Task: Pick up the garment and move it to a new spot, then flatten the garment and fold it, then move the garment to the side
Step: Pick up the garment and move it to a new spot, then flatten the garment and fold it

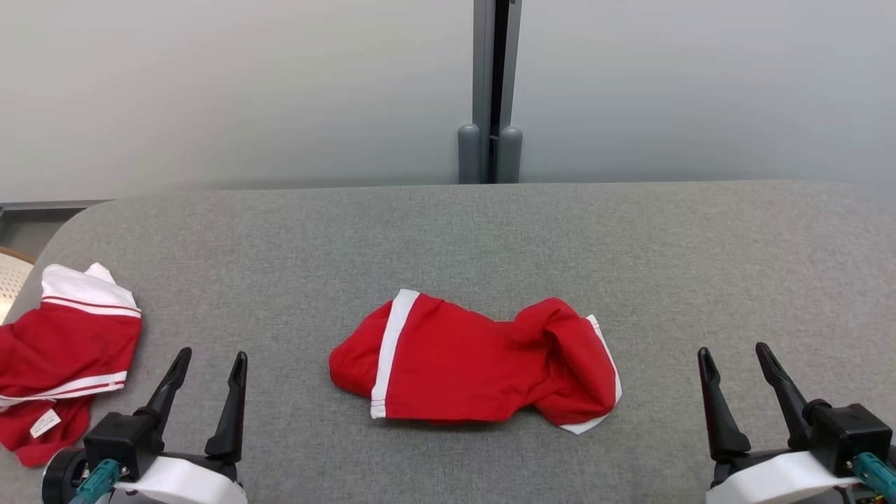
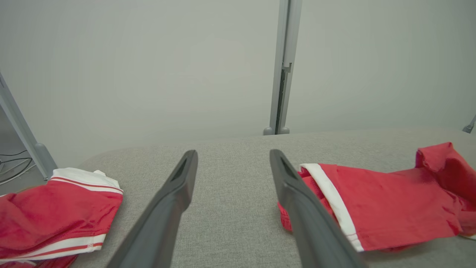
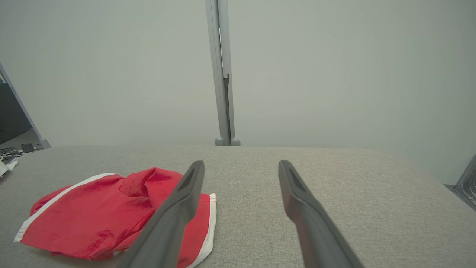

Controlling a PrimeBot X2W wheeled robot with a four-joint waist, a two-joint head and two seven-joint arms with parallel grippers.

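Red garment (image 1: 476, 364) — smooth cloth with a slight sheen; table (image 1: 490, 238) — matt, coarse-woven grey fabric.

garment (image 1: 483, 367) | red, white-striped | crumpled | centre of grey table (image 1: 630, 245)

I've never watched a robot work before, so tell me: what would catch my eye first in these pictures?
A crumpled red garment with white stripes lies in the middle of the grey fabric table. A second red and white garment sits bunched at the table's left edge. At the head view's bottom corners, the left gripper and right gripper stand open, touching nothing.
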